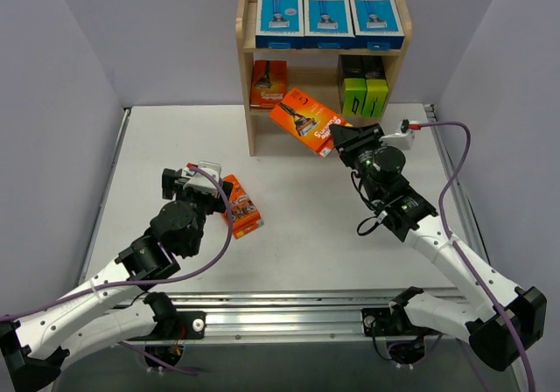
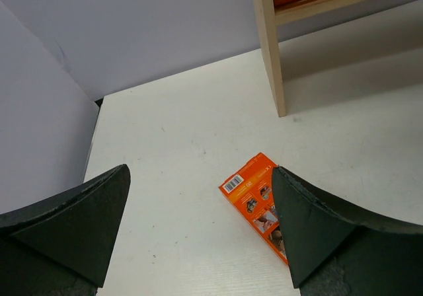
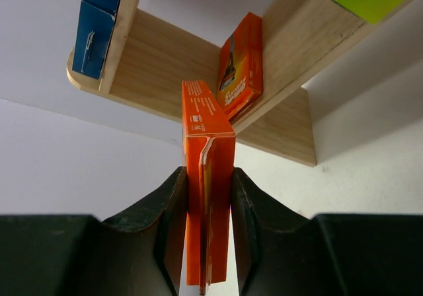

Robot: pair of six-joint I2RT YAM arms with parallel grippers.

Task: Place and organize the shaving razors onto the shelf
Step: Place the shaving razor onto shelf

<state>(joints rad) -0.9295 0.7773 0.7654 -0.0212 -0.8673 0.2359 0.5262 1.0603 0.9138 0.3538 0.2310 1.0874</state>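
Note:
The wooden shelf point(image 1: 248, 77) stands at the back of the table. Three blue-and-white razor boxes point(image 1: 328, 17) line its top tier. On the middle tier, one orange pack point(image 1: 268, 83) stands at the left and black-and-lime boxes point(image 1: 365, 93) at the right. My right gripper point(image 1: 339, 136) is shut on a second orange pack point(image 1: 304, 117), held on edge and tilted just in front of the middle tier point(image 3: 165, 65). A third orange pack point(image 1: 241, 206) lies flat on the table. My left gripper point(image 2: 199, 170) hangs open above the table, its right finger point(image 2: 317, 223) over that pack point(image 2: 250, 191).
Grey walls close in the table on the left, back and right. The shelf's left side panel point(image 2: 269, 51) stands ahead of my left gripper. A purple cable point(image 1: 455, 160) loops along the right arm near the table's right edge.

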